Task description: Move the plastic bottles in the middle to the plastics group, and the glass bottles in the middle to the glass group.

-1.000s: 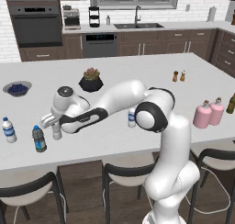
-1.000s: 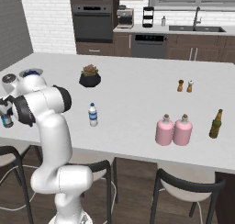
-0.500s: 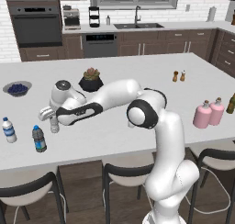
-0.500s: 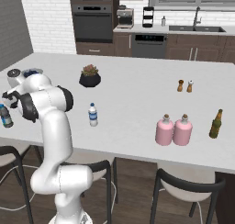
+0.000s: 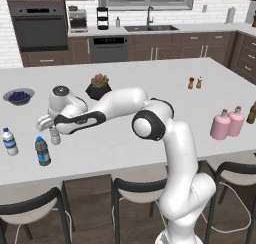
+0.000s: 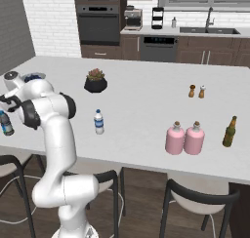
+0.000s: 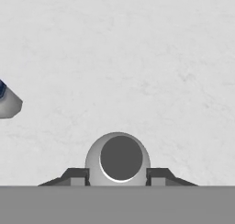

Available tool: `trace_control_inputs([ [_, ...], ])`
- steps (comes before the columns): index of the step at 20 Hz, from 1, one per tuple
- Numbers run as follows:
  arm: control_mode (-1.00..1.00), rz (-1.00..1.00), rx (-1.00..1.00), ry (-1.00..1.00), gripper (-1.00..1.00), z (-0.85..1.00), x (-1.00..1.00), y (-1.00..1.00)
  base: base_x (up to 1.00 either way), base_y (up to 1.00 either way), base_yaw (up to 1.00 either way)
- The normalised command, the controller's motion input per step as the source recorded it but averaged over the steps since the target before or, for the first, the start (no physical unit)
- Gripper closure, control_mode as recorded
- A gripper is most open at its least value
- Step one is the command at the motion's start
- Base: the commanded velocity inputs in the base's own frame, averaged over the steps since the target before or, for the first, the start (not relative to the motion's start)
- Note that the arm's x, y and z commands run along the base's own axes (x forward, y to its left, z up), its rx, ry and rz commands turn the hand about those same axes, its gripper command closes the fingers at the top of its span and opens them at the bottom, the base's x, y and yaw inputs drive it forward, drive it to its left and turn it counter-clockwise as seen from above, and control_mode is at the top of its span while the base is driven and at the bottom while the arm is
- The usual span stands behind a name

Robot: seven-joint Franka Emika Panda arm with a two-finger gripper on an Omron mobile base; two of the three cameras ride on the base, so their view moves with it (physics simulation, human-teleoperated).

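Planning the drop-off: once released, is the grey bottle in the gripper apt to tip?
Probably. The grey bottle looks tall and slim, so its footing seems small. Looking empty, it is likely light and easily nudged. The gripper clamps it near the top.

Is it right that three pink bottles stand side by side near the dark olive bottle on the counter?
Not quite: there are two pink bottles, not three. They stand side by side near the dark olive bottle on the counter, as the right base view shows.

Both base views look forward and down across the island counter from opposite rear sides; hand view looks straight down, close above it.
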Motion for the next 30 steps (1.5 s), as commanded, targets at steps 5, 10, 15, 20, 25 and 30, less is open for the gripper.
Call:
trace_control_inputs([
  [5, -1.0, 0.0, -0.06, 0.07, 1.0, -0.05, -0.01, 0.0, 0.0, 0.0, 0.0],
  [10, -1.0, 0.0, 0.0, 0.03, 1.0, -0.2, 0.0, 0.0, 0.0, 0.0, 0.0],
  [15, -1.0, 0.0, 0.0, 0.0, 1.0, -0.33, 0.0, 0.0, 0.0, 0.0, 0.0],
  [20, -1.0, 0.0, 0.0, -0.03, 1.0, -0.36, -0.03, 0.0, 0.0, 0.0, 0.0],
  [25, -1.0, 0.0, 0.0, -0.02, 1.0, -0.11, -0.12, 0.0, 0.0, 0.0, 0.0],
  [30, -1.0, 0.0, 0.01, -0.04, 1.0, 0.0, -0.05, 0.0, 0.0, 0.0, 0.0],
])
